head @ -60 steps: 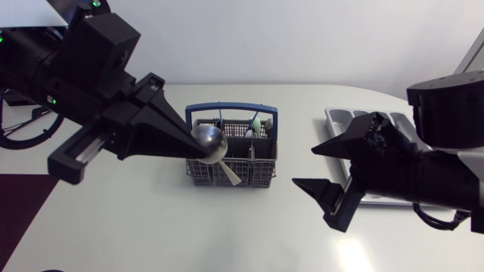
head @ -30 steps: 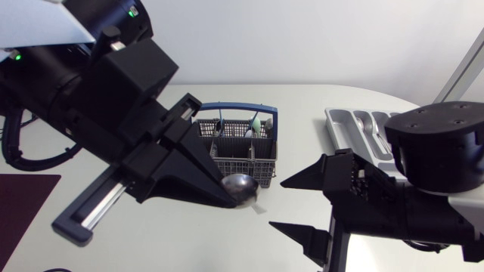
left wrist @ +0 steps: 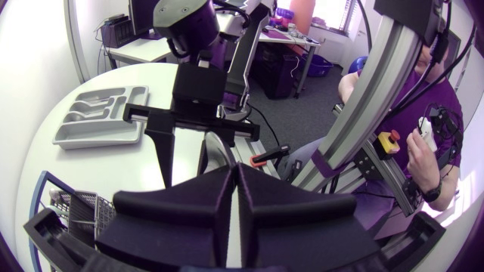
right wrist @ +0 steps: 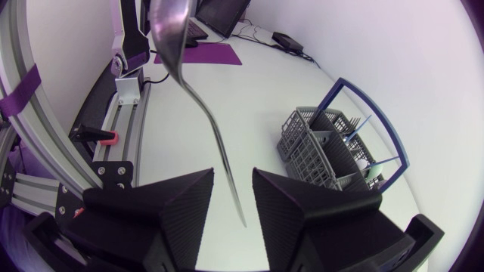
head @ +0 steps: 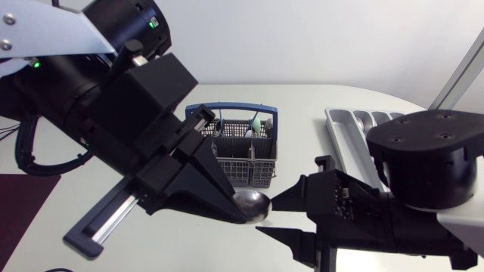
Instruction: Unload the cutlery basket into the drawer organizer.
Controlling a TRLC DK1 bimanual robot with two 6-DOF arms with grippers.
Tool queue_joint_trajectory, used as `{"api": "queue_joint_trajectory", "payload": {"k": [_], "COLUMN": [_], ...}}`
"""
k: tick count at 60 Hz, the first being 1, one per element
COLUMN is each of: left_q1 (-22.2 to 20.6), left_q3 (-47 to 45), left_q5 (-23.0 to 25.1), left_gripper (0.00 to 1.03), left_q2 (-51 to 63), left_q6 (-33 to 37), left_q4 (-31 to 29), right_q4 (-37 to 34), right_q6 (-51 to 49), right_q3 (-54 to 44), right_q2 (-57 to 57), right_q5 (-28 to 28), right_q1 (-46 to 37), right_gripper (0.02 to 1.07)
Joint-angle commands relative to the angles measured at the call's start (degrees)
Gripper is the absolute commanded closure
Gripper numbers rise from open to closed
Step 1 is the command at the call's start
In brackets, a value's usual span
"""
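Observation:
My left gripper (head: pixel 231 208) is shut on a steel spoon (head: pixel 252 205) and holds it in the air in front of the cutlery basket (head: pixel 234 143). Its bowl pokes out beside the fingertips. My right gripper (head: pixel 283 219) faces it from the right. In the right wrist view the spoon (right wrist: pixel 181 45) has its thin handle hanging down between the right gripper's (right wrist: pixel 231 208) fingers, which stand a little apart and do not clamp it. The grey basket (right wrist: pixel 333 151) with its blue handle holds several pieces. The grey drawer organizer (head: pixel 344 125) lies at the right.
In the left wrist view the left gripper (left wrist: pixel 236 177) points toward my right arm, with the organizer (left wrist: pixel 98 117) beyond and the basket (left wrist: pixel 72 208) off to the side. The white table (head: pixel 166 249) carries on well below both grippers.
My left arm has carried the spoon from over the basket forward and to the right. My right gripper has moved left to meet it, and its fingers have narrowed around the handle.

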Motion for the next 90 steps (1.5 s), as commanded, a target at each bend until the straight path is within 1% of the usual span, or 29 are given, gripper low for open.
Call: {"api": "queue_joint_trajectory", "payload": {"k": [1, 5, 12, 17, 20, 24, 26, 27, 30, 31, 33, 37, 39, 42, 44, 45, 46, 49, 54, 57, 61, 62, 64, 69, 72, 74, 81, 87, 90], "left_q1": [-0.55, -0.55, -0.55, -0.38, -0.03, 0.24, 0.32, 0.32, 0.94, 1.03, 1.73, 2.96, 3.66, 4.72, 5.51, 5.6, 6.39, 8.41, 10.96, 12.45, 14.65, 14.74, 15.71, 17.55, 18.52, 18.87, 19.22, 19.4, 19.57], "left_q3": [0.93, 1.01, 0.93, 1.01, 1.19, 1.19, 1.28, 1.28, 2.07, 2.16, 3.3, 4.79, 5.76, 6.73, 7.25, 7.34, 7.87, 9.01, 9.98, 9.98, 9.45, 9.45, 9.36, 8.66, 7.78, 7.17, 2.86, -0.92, -2.24], "left_q5": [0.24, 0.24, 0.24, 0.24, 0.24, 0.24, 0.24, 0.24, 0.24, 0.24, 0.24, 0.24, 0.24, 0.24, 0.15, 0.15, 0.15, -0.02, -1.96, -4.77, -8.37, -8.55, -11.01, -13.56, -16.37, -17.25, -25.77, -30.78, -32.37], "left_gripper": [1.0, 1.0, 1.0, 1.0, 0.98, 0.85, 0.77, 0.76, 0.64, 0.63, 0.5, 0.33, 0.25, 0.2, 0.19, 0.19, 0.16, 0.14, 0.13, 0.12, 0.11, 0.11, 0.11, 0.11, 0.11, 0.11, 0.11, 0.11, 0.11], "left_q2": [0.65, 0.74, 0.74, 0.74, 0.74, 0.74, 0.74, 0.83, 1.18, 1.27, 1.71, 2.15, 2.32, 2.32, 2.32, 2.32, 2.32, 2.32, 2.32, 2.32, 2.32, 2.41, 2.67, 2.67, 2.5, 2.23, -0.23, -2.6, -3.39], "left_q6": [-0.42, -0.51, -0.51, -0.51, -0.51, -0.69, -0.77, -0.77, -1.04, -1.12, -2.36, -4.46, -6.22, -8.77, -11.32, -11.58, -13.34, -15.98, -19.67, -21.69, -22.39, -22.48, -23.45, -24.5, -24.68, -24.68, -24.68, -24.42, -24.59], "left_q4": [0.2, 0.11, 0.2, 0.2, 0.2, 0.2, 0.11, 0.2, 0.29, 0.29, 0.99, 2.48, 3.98, 6.35, 8.99, 9.16, 10.92, 13.65, 16.99, 19.36, 20.85, 20.94, 21.47, 21.73, 22.0, 22.17, 24.46, 26.13, 26.92], "right_q4": [0.28, 0.28, 0.11, -0.24, -1.03, -1.47, -1.65, -1.65, -2.27, -2.44, -2.97, -3.5, -3.85, -4.37, -4.64, -4.73, -4.99, -5.69, -6.84, -7.89, -8.51, -8.51, -8.51, -8.42, -8.15, -8.07, -6.66, -4.2, -2.53], "right_q6": [0.11, 0.64, 1.17, 1.17, 1.17, 1.17, 1.17, 1.17, 1.08, 1.08, 0.99, 0.99, 0.99, 0.99, 0.9, 0.99, 0.9, 0.9, 0.64, 0.2, -0.42, -0.5, -0.68, -0.77, -0.94, -1.03, -1.21, -1.12, -0.86], "right_q3": [-0.48, -0.48, -0.57, -0.57, -0.48, -0.57, -0.66, -0.66, -0.66, -0.66, -0.57, -0.66, -0.75, -0.83, -1.1, -1.19, -1.19, -1.45, -1.45, -1.19, -0.92, -0.83, -0.75, -0.04, 0.84, 1.54, 4.09, 6.73, 7.6], "right_q2": [0.32, 0.4, 0.93, 1.11, 1.28, 1.28, 1.28, 1.28, 1.28, 1.28, 1.28, 1.37, 1.46, 1.55, 1.55, 1.46, 1.37, 0.93, -0.03, -0.65, -1.0, -1.09, -1.09, -0.74, -0.21, 0.4, 3.04, 8.4, 10.69], "right_q5": [-0.55, -0.63, -1.07, -1.07, -1.07, -1.07, -1.07, -1.07, -1.07, -1.07, -1.07, -1.07, -1.07, -1.07, -0.99, -0.99, -0.9, -0.63, -0.28, -0.02, 0.07, 0.07, 0.07, 0.24, 0.42, 0.42, 0.68, 0.77, 0.86], "right_q1": [0.88, 1.05, 1.49, 1.67, 1.67, 1.67, 1.58, 1.58, 1.58, 1.58, 1.58, 1.58, 1.49, 1.14, 0.53, 0.26, -0.18, -2.11, -5.8, -9.49, -15.03, -16.35, -18.99, -24.96, -29.71, -32.35, -42.63, -50.54, -53.79], "right_gripper": [0.86, 0.94, 0.96, 1.0, 1.01, 1.01, 1.01, 1.01, 1.01, 1.01, 1.01, 1.01, 1.01, 1.01, 1.01, 1.01, 1.01, 1.01, 1.01, 1.01, 1.01, 1.01, 1.01, 1.01, 1.01, 1.01, 1.01, 1.01, 1.01]}}
